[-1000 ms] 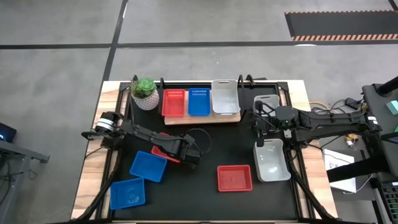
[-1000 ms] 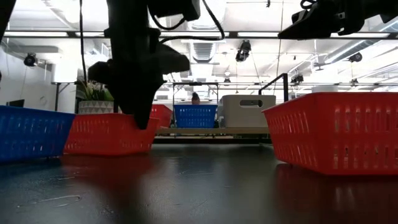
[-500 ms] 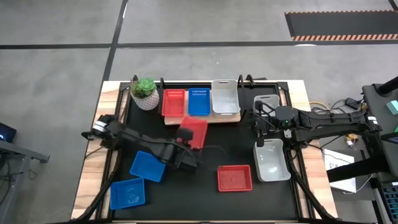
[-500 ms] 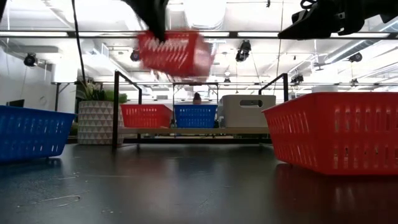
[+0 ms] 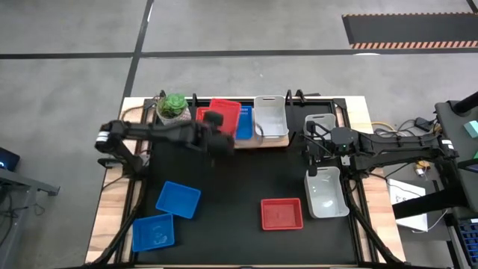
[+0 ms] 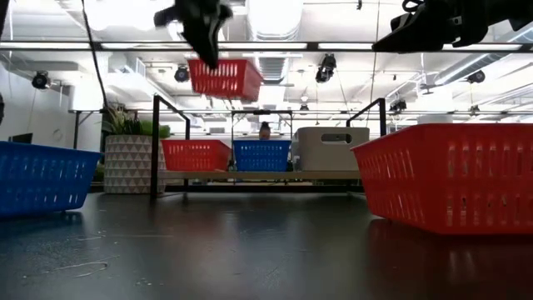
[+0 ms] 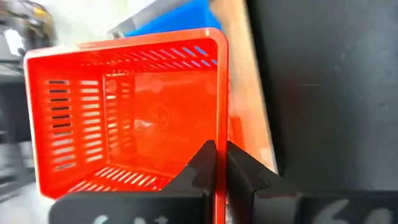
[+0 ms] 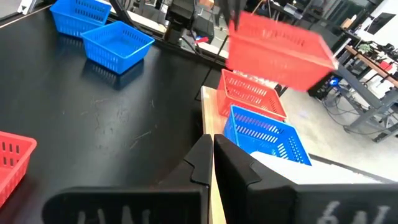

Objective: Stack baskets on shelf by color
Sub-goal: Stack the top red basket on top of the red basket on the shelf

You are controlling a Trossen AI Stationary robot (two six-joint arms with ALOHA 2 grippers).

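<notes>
- At twelve o'clock on the table: the shelf (image 5: 278, 141), a light-wood board, carried three baskets in a row, the red shelf basket (image 6: 196, 155), the blue shelf basket (image 6: 262, 155) and the grey shelf basket (image 5: 270, 117).
- Above the shelf's nine o'clock end: the carried red basket (image 5: 226, 114) hung in the air, over the red and blue shelf baskets rather than squarely over the red one.
- Left gripper (image 7: 220, 163): fingers pressed onto the carried basket's rim, one each side of the wall.
- Right gripper (image 8: 210, 157): fingers pressed together, holding nothing, waiting at three o'clock near two grey baskets (image 5: 326, 190).
- Done, as judged: one basket of each colour placed; a second red on its way.
- Left: the loose red basket (image 5: 281, 214) at five o'clock, two blue baskets (image 5: 178, 199) at seven o'clock, and the two grey ones.
- Appearance: the carried basket was shallow, bright red, slotted along its sides, empty; it seemed slightly tilted, though the low view blurs it.
</notes>
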